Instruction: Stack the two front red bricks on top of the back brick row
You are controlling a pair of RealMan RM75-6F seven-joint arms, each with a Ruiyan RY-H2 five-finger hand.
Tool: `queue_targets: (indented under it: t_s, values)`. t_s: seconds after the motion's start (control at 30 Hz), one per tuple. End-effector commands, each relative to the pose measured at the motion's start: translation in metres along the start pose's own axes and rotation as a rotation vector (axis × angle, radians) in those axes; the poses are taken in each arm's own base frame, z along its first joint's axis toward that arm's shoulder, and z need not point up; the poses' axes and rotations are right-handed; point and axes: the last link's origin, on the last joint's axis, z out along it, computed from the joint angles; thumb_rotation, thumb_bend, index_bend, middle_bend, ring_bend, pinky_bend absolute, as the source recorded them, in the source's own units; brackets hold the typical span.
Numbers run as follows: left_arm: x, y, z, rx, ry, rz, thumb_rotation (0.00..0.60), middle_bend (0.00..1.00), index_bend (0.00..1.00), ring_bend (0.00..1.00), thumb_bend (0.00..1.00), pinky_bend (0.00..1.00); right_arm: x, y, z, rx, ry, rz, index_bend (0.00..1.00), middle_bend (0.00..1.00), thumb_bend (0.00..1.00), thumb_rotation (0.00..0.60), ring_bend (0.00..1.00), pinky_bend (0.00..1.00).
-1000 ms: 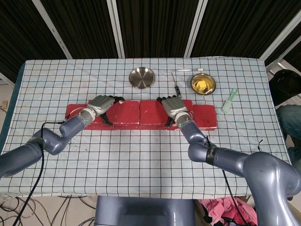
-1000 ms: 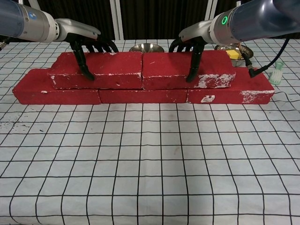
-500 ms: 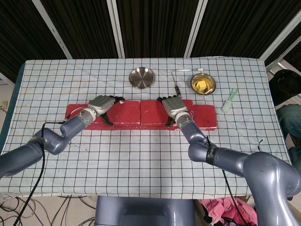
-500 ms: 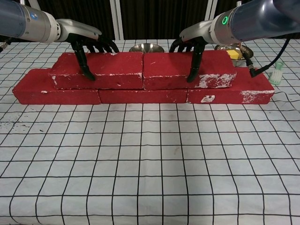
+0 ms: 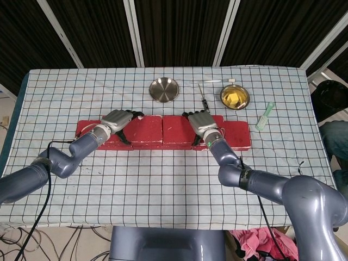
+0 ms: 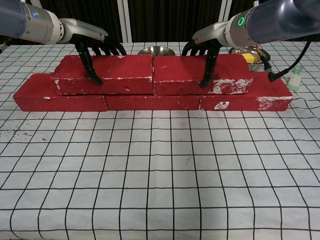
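Two top bricks (image 6: 152, 74) sit end to end on the back row (image 6: 150, 101) (three bricks). Left hand (image 6: 92, 47) grips the left one, right hand (image 6: 207, 45) the right.

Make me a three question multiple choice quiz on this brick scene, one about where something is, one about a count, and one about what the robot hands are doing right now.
1. Where do the two top bricks sit?
A. On the bottom brick row
B. On the cloth in front of the row
C. Inside the steel bowl

2. How many bricks form the bottom row?
A. One
B. Three
C. Five

3. What is the state of the robot hands?
A. Both hang open, high above the table
B. Each grips a top brick
C. Both lie flat on the cloth

Answers:
1. A, the chest view shows both resting on the row, end to end.
2. B, two seams split its front face into three.
3. B, the left robot hand and right robot hand each have fingers down both faces of a brick.
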Motion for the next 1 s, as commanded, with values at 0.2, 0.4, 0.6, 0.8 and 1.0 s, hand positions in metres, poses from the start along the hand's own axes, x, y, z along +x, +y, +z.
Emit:
queue_targets:
  t_s: [0.2,0.4,0.6,0.8,1.0]
  values:
    - [-0.0014,0.0006,0.0008,0.004,-0.002,0.001,0.6,0.16,0.13,0.1,0.07,0.18,-0.0014,0.0009,-0.0001,-0.002,-0.005,-0.005,0.15,0.22,0.03,0.6,0.14,0.13]
    - [-0.0016,0.0006,0.0014,0.007,-0.002,0.004,0.6,0.15,0.12,0.08,0.05,0.16,-0.0012,0.002,0.0002,-0.004,-0.006,-0.003,0.15,0.22,0.03,0.6,0.14,0.13]
    - [-0.0021,-0.0004,0.0012,0.012,-0.007,0.006,0.6,0.14,0.11,0.06,0.03,0.15,-0.0024,0.0018,0.0008,-0.003,-0.009,-0.006,0.15,0.22,0.03,0.6,0.14,0.13]
    - [-0.0015,0.0,0.0017,0.013,-0.007,0.006,0.6,0.12,0.1,0.05,0.0,0.14,-0.0025,0.0028,0.0015,-0.006,-0.008,-0.005,0.15,0.22,0.03,0.6,0.14,0.13]
    - [-0.002,-0.0008,0.002,0.017,-0.012,0.007,0.6,0.11,0.08,0.04,0.0,0.14,-0.0034,0.0035,0.0019,-0.007,-0.011,-0.006,0.15,0.22,0.03,0.6,0.14,0.13]
